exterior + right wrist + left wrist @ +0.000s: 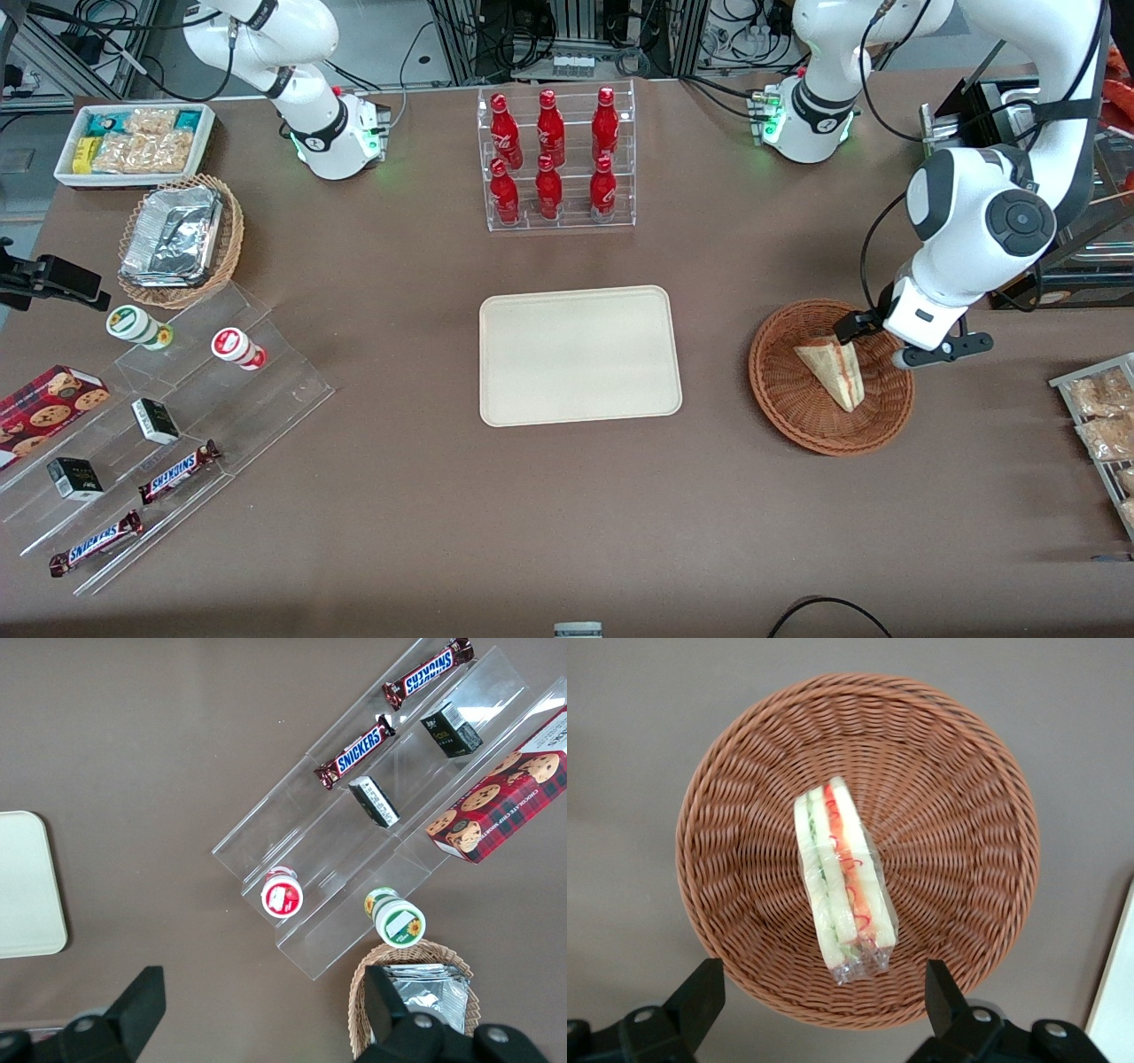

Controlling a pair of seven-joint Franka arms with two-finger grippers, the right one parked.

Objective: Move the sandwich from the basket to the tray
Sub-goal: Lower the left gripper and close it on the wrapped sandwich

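Black fingers (700,997) spread wide, the hand (819,1005) hangs over the basket (788,399), holding nothing and not touching the sandwich (833,370). In the wrist view the two fingers stand well apart over the basket, with the wrapped wedge (843,881) between them and lower down. The sandwich lies on its side near the middle of the wicker, red and green filling along its cut edge.

By this evidence the task has barely begun: the pick is not yet made, and the lowering, the closing, the lift and the carry all remain. The tray (580,354) lies bare on the brown surface (443,514), well apart from the basket toward the parked arm's end.

Nothing stands on the open stretch between basket and tray. A clear rack of red bottles (556,159) stands farther from the front camera than the tray. Snack packets (1099,412) lie toward the working arm's end of the surface.
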